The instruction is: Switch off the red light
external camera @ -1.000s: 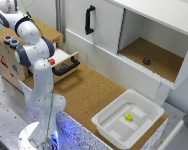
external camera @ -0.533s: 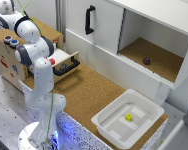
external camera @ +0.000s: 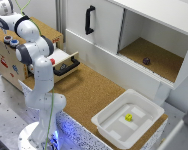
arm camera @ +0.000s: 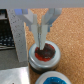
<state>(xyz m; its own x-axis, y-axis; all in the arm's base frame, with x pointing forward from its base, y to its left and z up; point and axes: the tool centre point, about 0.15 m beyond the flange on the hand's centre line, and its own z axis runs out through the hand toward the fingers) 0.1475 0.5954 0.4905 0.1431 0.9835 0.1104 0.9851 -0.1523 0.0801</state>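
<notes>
red button, claw nearly closed, just above it

Both views are soft and low in detail (the wrist view blurriest), evenly and brightly lit, with faint shadows and a blue glow at the arm's base.

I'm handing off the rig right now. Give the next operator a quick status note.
Gripper: fingers nearly closed, nothing held, tips right over the red button, apparently about to touch.
Red button sits on the wooden box at the exterior view's left, next to a blue button.
Drawer is open; bin holds a small yellow object; neither matters here.
Done: gripper lined up on the button.
Left: press, confirm the light is off (can't tell from these views), retract.
</notes>
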